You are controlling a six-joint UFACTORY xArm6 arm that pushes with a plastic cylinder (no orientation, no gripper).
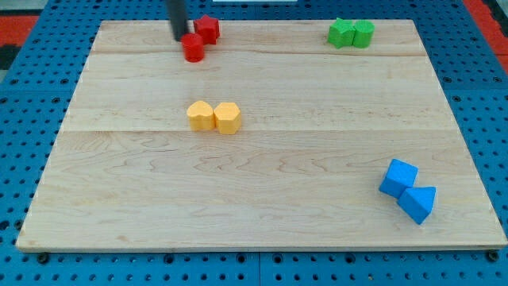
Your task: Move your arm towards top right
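Note:
My tip (181, 37) is at the view's top left, the dark rod coming down from the top edge. It stands just left of a red cylinder (194, 48) and appears to touch it. A second red block (208, 28), angular in shape, sits right behind the cylinder. The top right corner of the wooden board (262, 199) holds two green blocks side by side, a star-like one (342, 32) and a blockier one (363, 33).
Two yellow blocks (200, 115) (227, 117) sit side by side left of the board's middle. A blue cube (398, 177) and a blue triangular block (418, 203) touch near the bottom right. A blue pegboard surrounds the board.

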